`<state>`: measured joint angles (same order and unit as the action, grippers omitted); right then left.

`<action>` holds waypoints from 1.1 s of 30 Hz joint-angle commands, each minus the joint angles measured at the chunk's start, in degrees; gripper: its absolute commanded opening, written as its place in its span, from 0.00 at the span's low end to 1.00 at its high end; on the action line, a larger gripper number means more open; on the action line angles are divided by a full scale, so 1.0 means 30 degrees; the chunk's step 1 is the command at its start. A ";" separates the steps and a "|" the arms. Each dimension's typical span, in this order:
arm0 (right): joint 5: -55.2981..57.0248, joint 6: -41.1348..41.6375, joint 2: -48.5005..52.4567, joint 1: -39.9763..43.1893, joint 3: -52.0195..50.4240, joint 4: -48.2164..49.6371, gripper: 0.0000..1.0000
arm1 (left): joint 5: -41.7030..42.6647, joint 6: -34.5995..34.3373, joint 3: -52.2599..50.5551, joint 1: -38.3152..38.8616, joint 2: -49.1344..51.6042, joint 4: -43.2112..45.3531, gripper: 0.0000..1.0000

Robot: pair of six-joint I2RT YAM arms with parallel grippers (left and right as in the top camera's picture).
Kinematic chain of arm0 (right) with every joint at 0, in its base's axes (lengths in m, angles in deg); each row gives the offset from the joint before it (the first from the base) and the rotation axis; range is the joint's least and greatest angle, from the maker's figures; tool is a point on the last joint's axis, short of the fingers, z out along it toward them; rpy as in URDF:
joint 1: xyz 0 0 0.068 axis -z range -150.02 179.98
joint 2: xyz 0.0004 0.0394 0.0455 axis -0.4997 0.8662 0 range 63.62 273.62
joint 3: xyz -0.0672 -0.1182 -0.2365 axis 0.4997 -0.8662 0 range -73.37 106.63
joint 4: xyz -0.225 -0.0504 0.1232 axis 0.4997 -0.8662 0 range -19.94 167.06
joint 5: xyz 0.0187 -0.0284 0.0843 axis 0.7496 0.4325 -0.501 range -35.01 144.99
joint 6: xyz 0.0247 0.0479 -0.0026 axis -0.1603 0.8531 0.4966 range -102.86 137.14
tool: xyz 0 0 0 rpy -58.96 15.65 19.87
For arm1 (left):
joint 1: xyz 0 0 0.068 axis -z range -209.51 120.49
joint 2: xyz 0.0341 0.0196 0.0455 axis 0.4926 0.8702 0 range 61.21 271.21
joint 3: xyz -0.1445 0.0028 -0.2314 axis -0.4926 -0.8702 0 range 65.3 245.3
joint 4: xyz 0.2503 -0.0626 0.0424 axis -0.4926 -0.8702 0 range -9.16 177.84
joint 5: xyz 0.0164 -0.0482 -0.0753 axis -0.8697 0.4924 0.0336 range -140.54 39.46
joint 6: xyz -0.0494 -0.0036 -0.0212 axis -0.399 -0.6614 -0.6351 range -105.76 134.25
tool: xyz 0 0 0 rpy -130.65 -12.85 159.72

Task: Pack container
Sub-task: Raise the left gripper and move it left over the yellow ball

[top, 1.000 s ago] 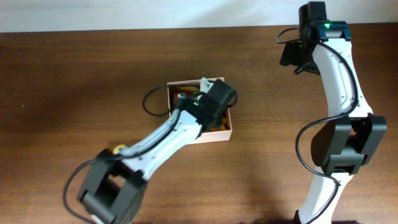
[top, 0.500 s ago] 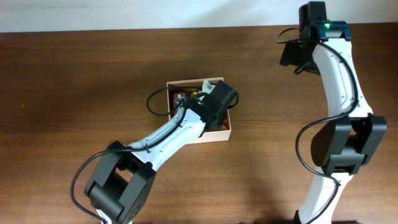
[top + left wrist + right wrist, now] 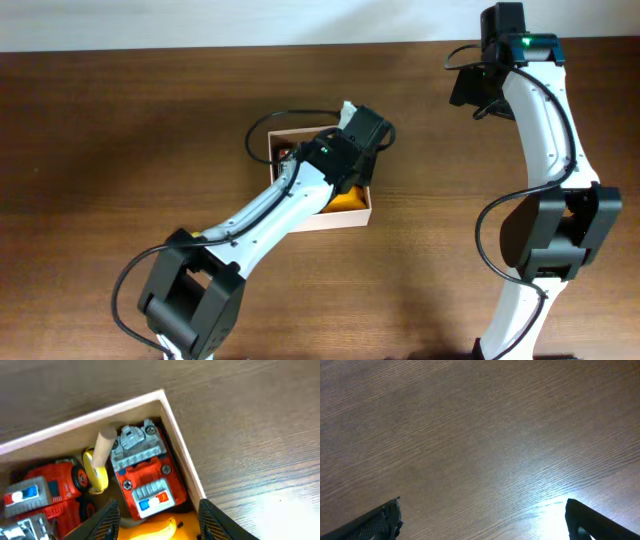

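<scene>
Hovering over the small square white-walled cardboard container [image 3: 182, 455] on the brown wooden table [image 3: 120, 150], your left gripper [image 3: 157, 510] is standing jaws apart, empty; your right gripper [image 3: 482, 515] is idling wide open. Packing seems underway; next probably calls for lifting clear of the red plastic toy truck [image 3: 145, 480].

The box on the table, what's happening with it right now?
The left gripper hovers over the box, jaws apart with nothing between them. Inside the box lie a red toy truck, a second red vehicle, a wooden peg and something yellow. The right gripper hangs over the bare table, well away from the box, jaws wide open and empty.
</scene>
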<state>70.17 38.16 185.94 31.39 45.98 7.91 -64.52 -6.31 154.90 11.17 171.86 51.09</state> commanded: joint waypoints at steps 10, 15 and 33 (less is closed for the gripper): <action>0.0168 0.0073 0.0080 0.0073 0.0000 -0.0007 0.99 | -0.0780 0.0299 0.3322 -0.2025 -0.0597 -0.3446 0.82; 0.0160 0.0073 0.0080 0.0073 0.0000 -0.0007 0.99 | -0.0787 0.0306 0.5340 -0.3789 -0.2361 -0.7686 0.99; 0.0160 0.0073 0.0080 0.0073 0.0000 -0.0007 0.99 | -0.0772 -0.3373 0.1443 -0.7227 -0.4852 -1.6502 0.99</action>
<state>70.17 38.14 185.94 31.41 45.98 7.91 -66.66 -13.72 164.87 -10.20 156.56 0.49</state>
